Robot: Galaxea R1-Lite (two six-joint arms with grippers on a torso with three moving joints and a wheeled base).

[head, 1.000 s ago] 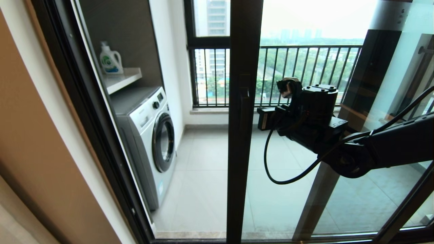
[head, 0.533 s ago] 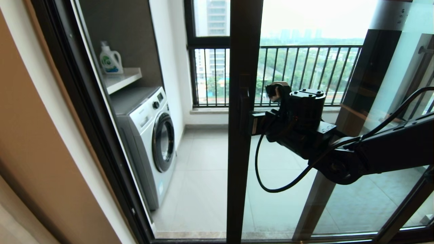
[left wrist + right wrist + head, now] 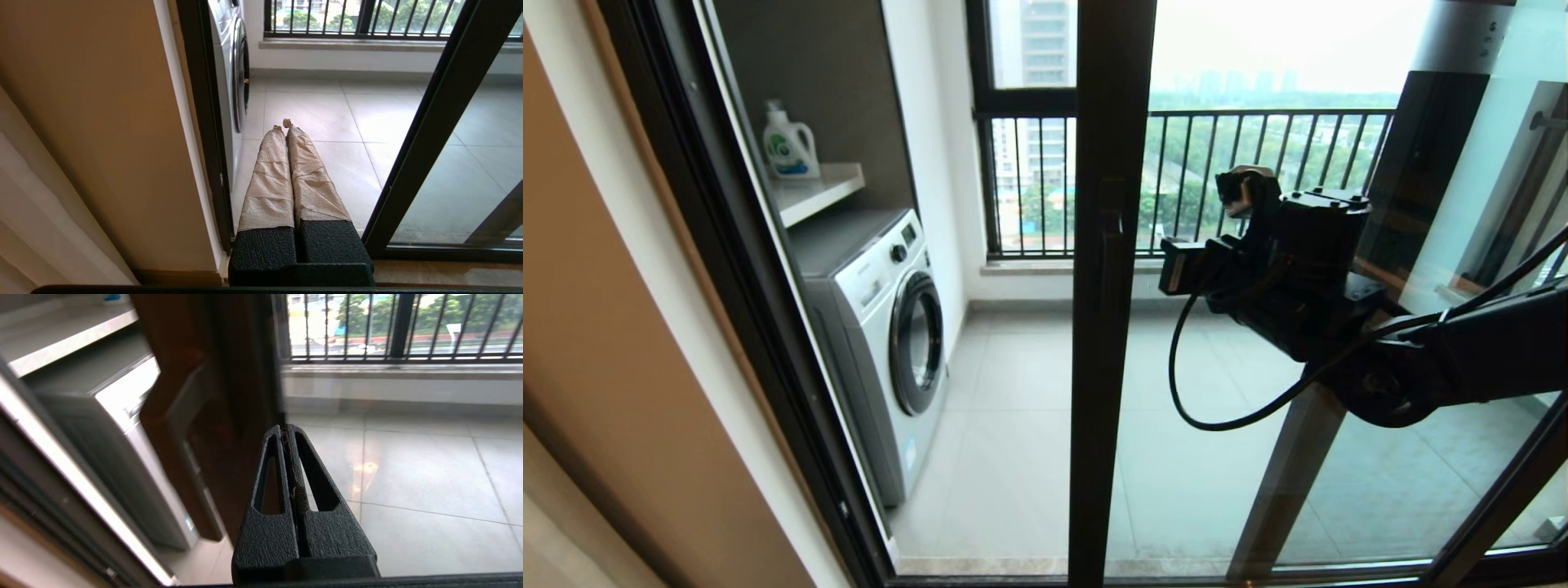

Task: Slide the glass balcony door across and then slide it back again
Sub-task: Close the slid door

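My right claw [image 3: 1168, 269] pinched together, empty, just beside door handle [image 3: 1112, 261], positioned to nudge glass balcony door [image 3: 1111, 367].

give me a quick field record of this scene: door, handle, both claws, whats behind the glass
door: glass door, dark frame, partly open, gap to its left
handle: dark bar handle on the frame's edge
right claw: shut, holding nothing, raised beside the handle, not touching it
left claw: shut, fingers wrapped in tan tape, low, pointing at the gap
behind the glass: washer, detergent bottle on a shelf, railing
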